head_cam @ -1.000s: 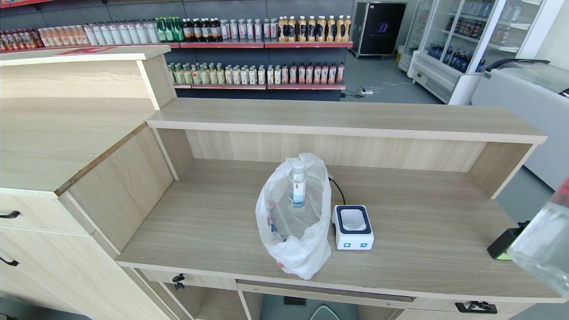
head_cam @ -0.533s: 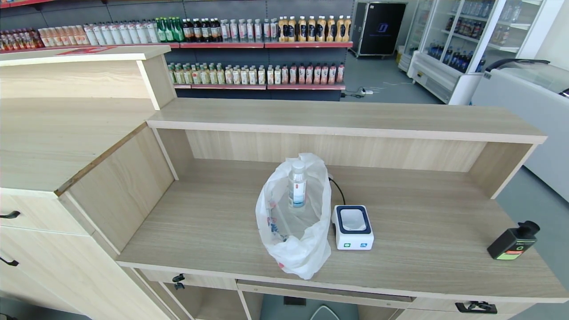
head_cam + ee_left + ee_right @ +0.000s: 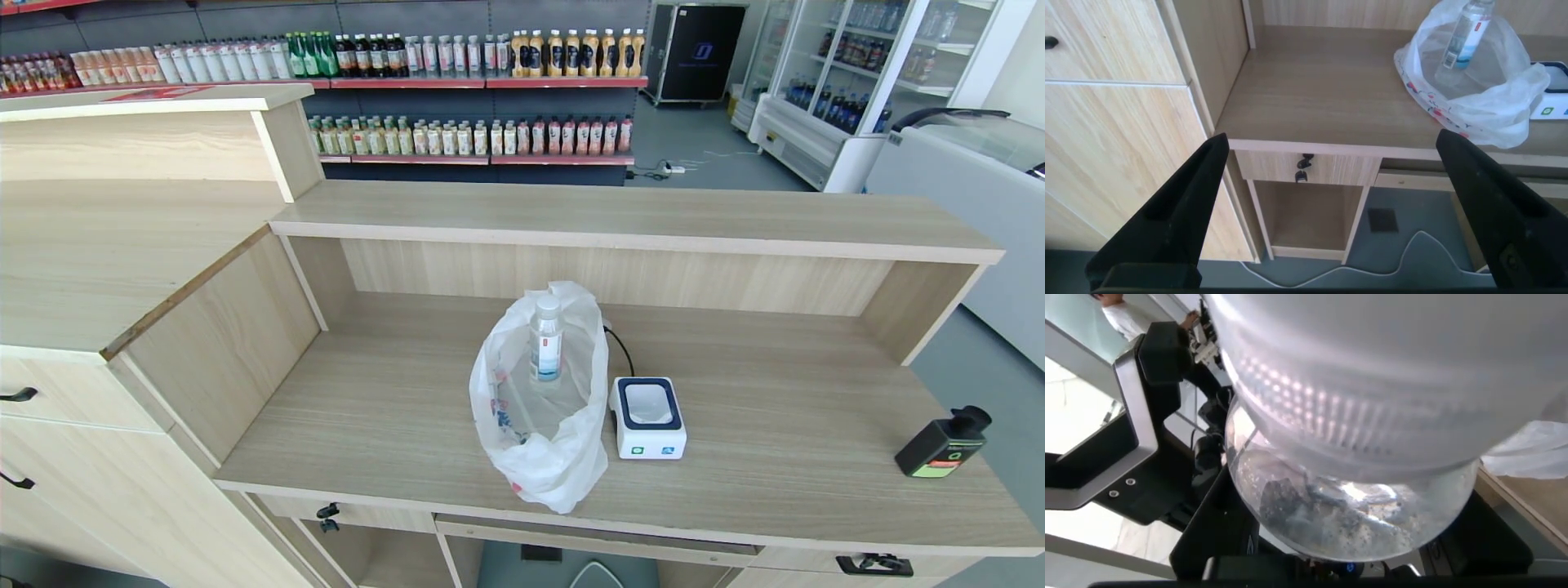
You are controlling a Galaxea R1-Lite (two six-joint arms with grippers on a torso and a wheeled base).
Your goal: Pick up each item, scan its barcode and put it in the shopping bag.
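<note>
A white plastic shopping bag point(image 3: 539, 400) stands open in the middle of the counter, with a clear water bottle point(image 3: 545, 347) upright inside it. Just to its right sits the white barcode scanner point(image 3: 647, 416). A second clear bottle point(image 3: 1372, 416) presses right up against the right wrist camera, held in my right gripper point(image 3: 1347, 539). My left gripper point(image 3: 1331, 229) hangs open off the counter's front left corner, below its edge, with nothing between its fingers point(image 3: 1167, 220). From there the bag point(image 3: 1478, 90) and its bottle point(image 3: 1458, 41) lie ahead on the counter.
A black bottle with a green and red label lies near the counter's right front edge. A raised wooden shelf point(image 3: 637, 220) runs along the back, and a taller cabinet point(image 3: 122, 245) walls in the left. Drawers point(image 3: 1306, 167) sit under the counter.
The clear bottle that showed at the head view's right edge a second ago has moved out of that view, uncovering the black bottle. Bag and scanner have not moved.
</note>
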